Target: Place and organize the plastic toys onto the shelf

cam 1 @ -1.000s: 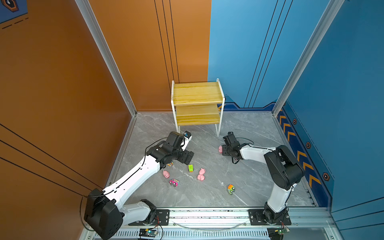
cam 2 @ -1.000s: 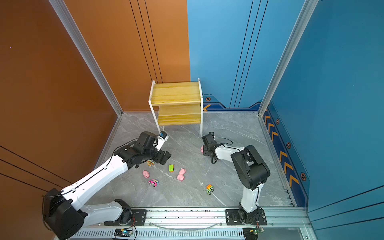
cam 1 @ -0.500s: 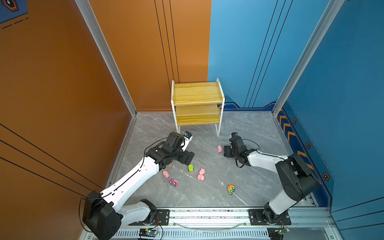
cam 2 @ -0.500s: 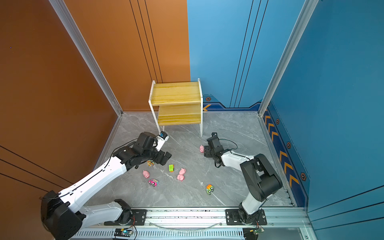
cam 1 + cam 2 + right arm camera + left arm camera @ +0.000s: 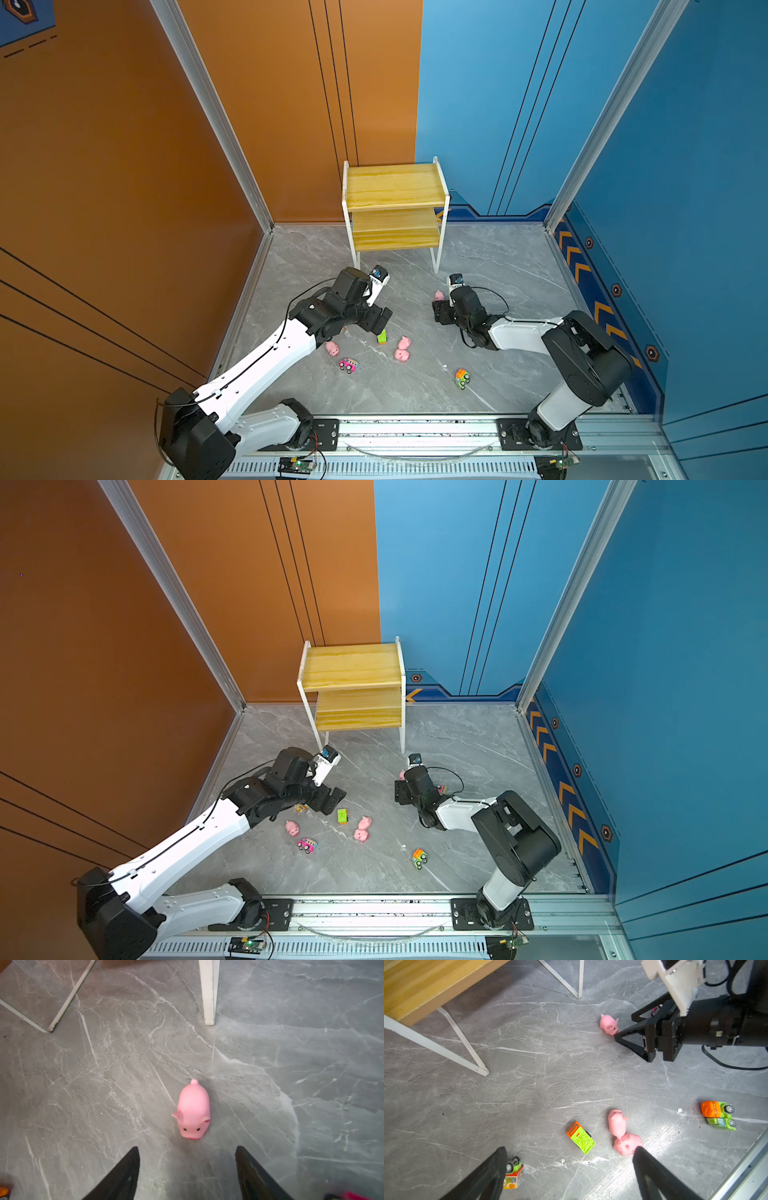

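Toys point(image 5: 404, 343) lie scattered at lower centre, none shelved yet; my left gripper point(image 5: 380, 321) hangs spread and empty over them, free to choose. Right gripper point(image 5: 187, 1147), spread, sits just short of a pig point(image 5: 194, 1109), lined up to pinch. Shelf point(image 5: 395, 187) stands bare beyond, at centre

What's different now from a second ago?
The right arm's elbow swung outward and the right gripper shifted; open, it now points at the pig, which lies where it was. The left gripper, shelf and other toys stayed put.

Pink pig point(image 5: 193, 1111), grey marbled floor point(image 5: 104, 1084)
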`<state>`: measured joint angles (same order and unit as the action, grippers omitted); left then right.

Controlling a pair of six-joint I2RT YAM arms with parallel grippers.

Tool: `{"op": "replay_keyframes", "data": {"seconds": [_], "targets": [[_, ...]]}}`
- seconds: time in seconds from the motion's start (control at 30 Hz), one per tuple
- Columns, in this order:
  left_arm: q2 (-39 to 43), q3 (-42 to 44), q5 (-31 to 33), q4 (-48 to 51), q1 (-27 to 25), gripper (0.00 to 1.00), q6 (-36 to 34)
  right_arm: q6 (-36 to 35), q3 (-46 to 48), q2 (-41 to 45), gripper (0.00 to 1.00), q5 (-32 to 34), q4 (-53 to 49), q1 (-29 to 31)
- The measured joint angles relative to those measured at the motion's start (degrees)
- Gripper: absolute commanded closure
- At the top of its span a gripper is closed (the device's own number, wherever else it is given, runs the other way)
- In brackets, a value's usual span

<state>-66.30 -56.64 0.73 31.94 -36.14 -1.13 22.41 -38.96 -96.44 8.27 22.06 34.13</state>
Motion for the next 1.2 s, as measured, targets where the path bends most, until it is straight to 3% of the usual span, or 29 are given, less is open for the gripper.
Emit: {"op": "replay_keyframes", "data": {"seconds": [0.33, 0.47, 0.6, 0.77, 0.97, 1.2], "targets": [[0.0, 0.4, 0.8, 0.0, -0.3, 0.04, -0.6, 0.0, -4.5, -6.5, 0.38, 2.4, 1.1, -0.2], [0.0, 0.4, 0.8, 0.0, -0.3, 0.04, -0.6, -0.2, -5.8, -8.4, 0.49, 2.5, 1.2, -0.6], [0.0, 0.4, 0.8, 0.0, -0.2, 0.04, -0.6, -1.0, -6.0, -8.6, 0.67, 2.5, 1.8, -0.8], [0.0, 0.4, 0.8, 0.0, 1.6, 0.05, -0.6, -2.1, -6.0, -8.0, 0.76, 2.5, 1.9, -0.5], [1.8, 0.4, 1.3, -0.2, 7.3, 0.07, -0.1, -3.2, -6.0, 0.5, 0.76, 2.4, -0.2, 2.1], [6.3, 0.3, 1.5, -1.3, 20.7, 0.07, 2.1, -3.5, -12.8, 6.0, 0.74, 2.5, -5.5, 8.4]]}}
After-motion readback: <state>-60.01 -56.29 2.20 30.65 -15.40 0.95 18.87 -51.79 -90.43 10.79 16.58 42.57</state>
